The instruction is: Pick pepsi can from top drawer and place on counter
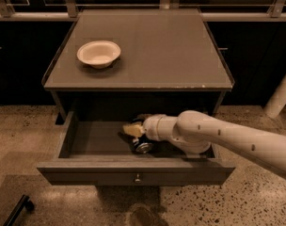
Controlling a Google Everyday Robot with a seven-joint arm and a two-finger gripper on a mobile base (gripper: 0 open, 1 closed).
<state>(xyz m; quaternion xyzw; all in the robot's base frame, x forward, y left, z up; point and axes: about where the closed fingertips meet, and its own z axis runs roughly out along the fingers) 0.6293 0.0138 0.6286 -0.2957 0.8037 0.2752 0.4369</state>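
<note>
The top drawer (133,172) stands pulled open below the counter (147,46). The pepsi can (142,146) is in the drawer near its front, a dark can with one silver end facing the camera. My gripper (132,129) is down inside the drawer, at the end of the pale arm that reaches in from the right. It holds the can between its closed fingers. The arm hides the right part of the drawer floor.
A white bowl (99,53) stands on the left part of the counter. Dark cabinets and a rail run behind the counter. A pale post (280,98) stands at the right. A speckled floor lies in front of the drawer, with a dark object (18,210) at bottom left.
</note>
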